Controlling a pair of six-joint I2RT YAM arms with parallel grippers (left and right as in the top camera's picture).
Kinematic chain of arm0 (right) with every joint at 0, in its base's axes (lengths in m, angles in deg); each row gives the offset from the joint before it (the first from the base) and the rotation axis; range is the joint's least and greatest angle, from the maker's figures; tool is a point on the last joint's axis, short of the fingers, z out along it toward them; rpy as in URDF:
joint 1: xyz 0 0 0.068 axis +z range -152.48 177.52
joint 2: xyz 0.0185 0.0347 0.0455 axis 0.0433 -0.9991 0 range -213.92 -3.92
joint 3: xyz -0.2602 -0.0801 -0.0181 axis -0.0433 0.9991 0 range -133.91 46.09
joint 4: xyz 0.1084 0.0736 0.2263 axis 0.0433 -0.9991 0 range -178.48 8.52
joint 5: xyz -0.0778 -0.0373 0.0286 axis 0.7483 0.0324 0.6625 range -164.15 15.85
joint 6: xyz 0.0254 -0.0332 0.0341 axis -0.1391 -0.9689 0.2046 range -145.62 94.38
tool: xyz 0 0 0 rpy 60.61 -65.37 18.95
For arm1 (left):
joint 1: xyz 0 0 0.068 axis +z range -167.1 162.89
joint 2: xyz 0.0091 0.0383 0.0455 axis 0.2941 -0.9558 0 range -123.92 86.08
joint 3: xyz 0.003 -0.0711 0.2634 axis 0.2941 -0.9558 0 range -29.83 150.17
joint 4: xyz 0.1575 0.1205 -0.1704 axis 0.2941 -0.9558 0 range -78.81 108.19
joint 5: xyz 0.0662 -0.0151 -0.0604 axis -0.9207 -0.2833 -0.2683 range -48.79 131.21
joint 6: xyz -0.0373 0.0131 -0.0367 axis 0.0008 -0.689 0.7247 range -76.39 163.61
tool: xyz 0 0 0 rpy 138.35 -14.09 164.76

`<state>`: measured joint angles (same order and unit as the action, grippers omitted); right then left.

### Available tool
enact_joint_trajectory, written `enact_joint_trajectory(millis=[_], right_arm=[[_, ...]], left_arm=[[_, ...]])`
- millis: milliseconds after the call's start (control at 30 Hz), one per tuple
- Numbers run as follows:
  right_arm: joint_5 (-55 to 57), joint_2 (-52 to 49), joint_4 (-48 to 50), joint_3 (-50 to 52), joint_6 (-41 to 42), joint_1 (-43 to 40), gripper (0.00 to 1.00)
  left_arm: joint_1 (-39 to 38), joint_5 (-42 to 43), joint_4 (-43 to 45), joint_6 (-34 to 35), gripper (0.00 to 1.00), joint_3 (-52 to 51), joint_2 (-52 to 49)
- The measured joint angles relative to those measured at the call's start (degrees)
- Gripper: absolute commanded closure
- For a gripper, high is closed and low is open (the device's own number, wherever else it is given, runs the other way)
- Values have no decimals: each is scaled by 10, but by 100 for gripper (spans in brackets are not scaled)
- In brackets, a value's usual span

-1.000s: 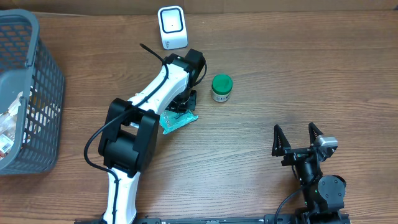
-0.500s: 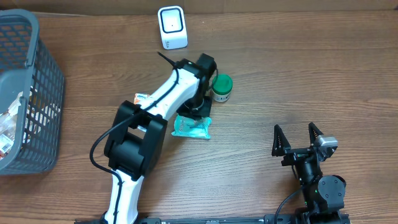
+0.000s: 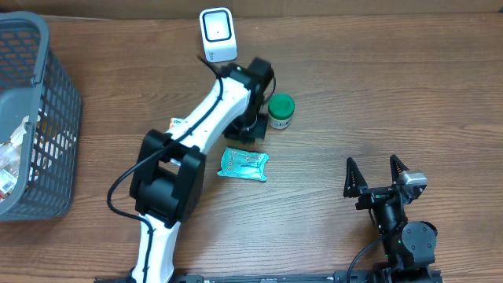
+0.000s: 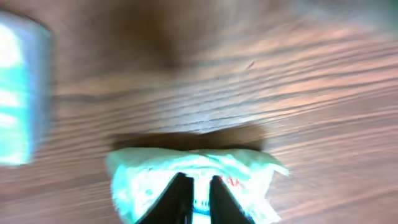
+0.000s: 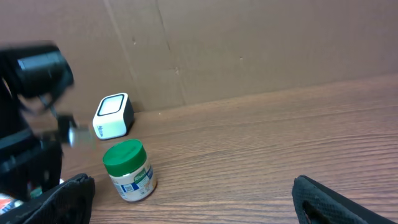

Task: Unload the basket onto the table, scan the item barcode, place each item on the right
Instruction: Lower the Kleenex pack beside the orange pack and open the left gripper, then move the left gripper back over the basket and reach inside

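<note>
Broadly, the wooden tabletop (image 3: pixel 377 94) carried everything. A gray mesh basket (image 3: pixel 49 118) stood at its left edge, with pale wrapped goods (image 3: pixel 11 157) piled inside. The left arm (image 3: pixel 200 122), white with black joints, stretched from the near edge toward the far side. Its wrist ended between the barcode scanner (image 3: pixel 217 33) and the green-lidded jar (image 3: pixel 280 112).

The right arm (image 3: pixel 405 236) sat folded at the near right corner, well apart from all the items. Its claw (image 3: pixel 372 162) pointed toward the far side, prongs spread wide and gripping nothing.

The white scanner stood upright near the far edge, just beyond the left wrist, with its dark-framed window facing up in the overhead view. The small jar stood upright just to the right of the wrist, its label partly visible from the right wrist camera.

The teal packet (image 3: pixel 244 164), the item to be scanned, lay flat on the wood just nearer than the left claw (image 4: pixel 199 180) and clear of the scanner. In the blurred left wrist view, the claw's fingers (image 4: pixel 180 193) were barely parted, with a thin gap between them. They gripped nothing, and the packet lay beneath them.

A small orange-and-white wrapper (image 3: pixel 178 123) peeked out beside the left arm's forearm.
</note>
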<state>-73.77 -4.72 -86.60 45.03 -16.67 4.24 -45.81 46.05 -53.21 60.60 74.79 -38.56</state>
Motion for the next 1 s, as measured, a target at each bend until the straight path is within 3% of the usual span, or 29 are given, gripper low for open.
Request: enact_joint_trajectory(millis=[133, 400, 633, 833, 900, 1000], right_arm=[[0, 0, 0, 0, 0, 0, 0], [0, 0, 0, 0, 0, 0, 0], [0, 0, 0, 0, 0, 0, 0], [0, 0, 0, 0, 0, 0, 0], [0, 0, 0, 0, 0, 0, 0], [0, 0, 0, 0, 0, 0, 0]], left_arm=[[9, -16, -45, -5, 50, 83, 36], [71, -57, -136, -7, 46, 238, 139], [223, -93, -153, 0, 45, 282, 237], [413, -104, -154, 28, 41, 283, 282], [475, -106, -148, 42, 33, 283, 282], [556, -109, -125, 62, 10, 283, 273]])
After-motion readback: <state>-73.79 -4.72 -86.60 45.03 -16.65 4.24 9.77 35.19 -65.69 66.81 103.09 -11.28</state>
